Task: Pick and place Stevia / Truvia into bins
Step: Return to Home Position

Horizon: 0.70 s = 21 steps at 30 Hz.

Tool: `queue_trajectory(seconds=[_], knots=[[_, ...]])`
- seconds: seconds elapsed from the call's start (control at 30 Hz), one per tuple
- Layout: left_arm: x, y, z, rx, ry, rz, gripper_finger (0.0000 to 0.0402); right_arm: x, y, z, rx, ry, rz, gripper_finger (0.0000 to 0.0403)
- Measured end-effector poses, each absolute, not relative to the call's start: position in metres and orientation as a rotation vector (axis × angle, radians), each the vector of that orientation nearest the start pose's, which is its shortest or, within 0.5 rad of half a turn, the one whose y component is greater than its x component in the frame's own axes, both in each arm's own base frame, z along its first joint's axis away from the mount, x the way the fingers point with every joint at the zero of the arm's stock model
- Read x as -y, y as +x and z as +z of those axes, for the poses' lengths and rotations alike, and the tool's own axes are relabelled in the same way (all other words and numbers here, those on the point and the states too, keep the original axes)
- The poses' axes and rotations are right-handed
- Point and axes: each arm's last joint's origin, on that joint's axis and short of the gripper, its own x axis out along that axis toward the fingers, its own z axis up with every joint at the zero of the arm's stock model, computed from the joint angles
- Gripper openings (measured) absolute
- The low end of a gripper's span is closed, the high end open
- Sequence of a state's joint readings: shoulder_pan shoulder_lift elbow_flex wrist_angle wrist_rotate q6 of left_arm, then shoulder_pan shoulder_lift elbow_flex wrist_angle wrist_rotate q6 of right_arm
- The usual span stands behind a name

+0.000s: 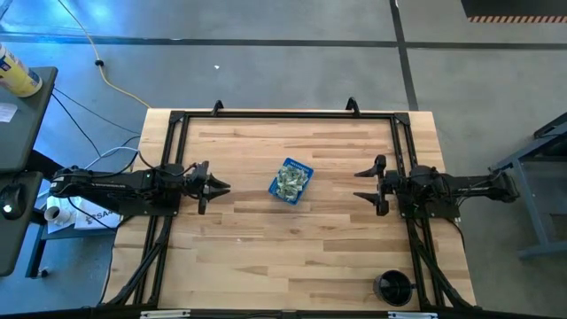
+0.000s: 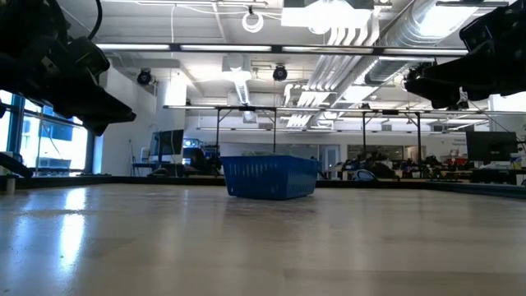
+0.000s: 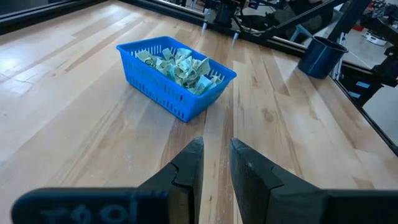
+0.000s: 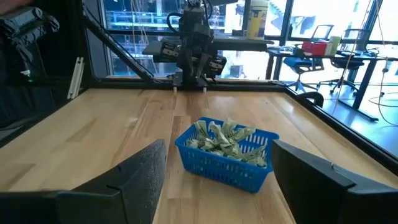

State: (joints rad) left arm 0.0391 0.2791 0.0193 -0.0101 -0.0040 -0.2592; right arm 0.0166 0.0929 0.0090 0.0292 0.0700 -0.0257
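The left hand [image 1: 221, 187] hangs near the left edge of the pale wooden plank desk [image 1: 292, 257], its fingers drawn almost together with only a narrow slit between them and nothing pinched. The right hand [image 1: 359, 185] hangs opposite, near the right edge, fingers spread wide and empty. Both hands point inward at the small shallow blue plastic lattice bin [image 3: 165, 93], which stands alone mid-desk, well apart from each, so either arm has an unobstructed line to it. The bin holds a heap of crumpled pale green and white paper sachets [image 3: 180, 65], piled up to about rim level; none is visible lying loose on the desk. A round dark blue cup [image 1: 393, 287] stands at the near right corner, outside the working zone. Judged from this layout, the sorting appears complete, and the arms' withdrawn, symmetrical posture suits parking.
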Motion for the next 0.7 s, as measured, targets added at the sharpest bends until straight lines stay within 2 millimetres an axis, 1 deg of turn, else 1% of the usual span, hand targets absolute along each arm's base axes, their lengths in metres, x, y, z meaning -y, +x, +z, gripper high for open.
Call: queue_trajectory(seconds=[0.13,0.2,0.27,0.37,0.43,0.7], knots=[[-0.004,0.111,0.146,-0.262,-0.262,0.077,0.0111,0.0,0.103,0.162,-0.057,-0.028,-0.053,0.0277],[-0.001,0.11,0.148,-0.23,-0.258,0.043,0.0111,0.0,0.103,0.162,-0.057,-0.028,-0.053,0.0277],[0.001,0.107,0.155,-0.159,-0.26,-0.001,0.0111,0.0,0.103,0.162,-0.057,-0.028,-0.053,0.0277],[0.001,0.1,0.165,-0.03,-0.26,-0.017,0.0111,0.0,0.103,0.162,-0.057,-0.028,-0.053,0.0277],[0.0,0.097,0.169,0.02,-0.26,-0.01,0.0111,0.0,0.103,0.162,-0.057,-0.028,-0.053,0.0277],[-0.001,0.097,0.169,0.023,-0.259,0.002,0.0111,0.0,0.103,0.162,-0.057,-0.028,-0.051,0.0277]])
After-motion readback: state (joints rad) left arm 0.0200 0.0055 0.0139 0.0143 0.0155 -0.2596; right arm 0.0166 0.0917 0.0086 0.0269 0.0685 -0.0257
